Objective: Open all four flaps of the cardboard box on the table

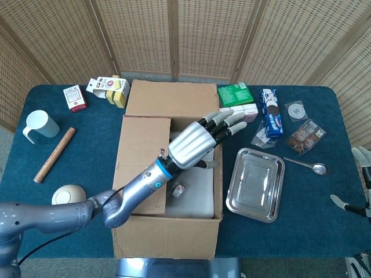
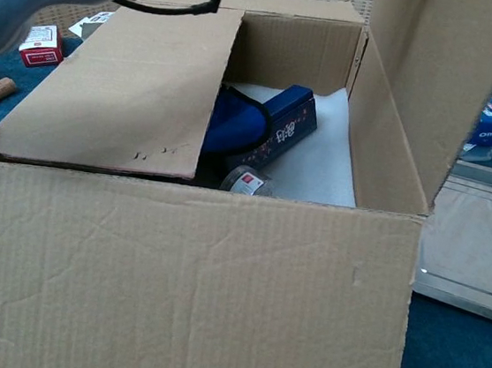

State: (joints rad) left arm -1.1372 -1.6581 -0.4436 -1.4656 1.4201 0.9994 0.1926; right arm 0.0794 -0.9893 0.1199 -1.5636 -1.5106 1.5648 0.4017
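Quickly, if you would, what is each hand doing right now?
Left hand: open, fingers spread, over the box, against its raised flap.
Right hand: open, empty, held still right of the tray and spoon.

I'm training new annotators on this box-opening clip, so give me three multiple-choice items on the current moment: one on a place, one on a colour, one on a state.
1. Where is the metal tray?
A. right of the cardboard box
B. inside the box
C. by the white mug

2. What colour is the tablecloth?
A. red
B. dark blue
C. yellow

3. How does the flap by the tray stand?
A. flat, closed
B. torn off
C. raised upright

Answers: 1 A, the tray lies beside the box's right wall. 2 B, the cloth is dark blue everywhere. 3 C, the left hand is at the raised flap; the contents show.
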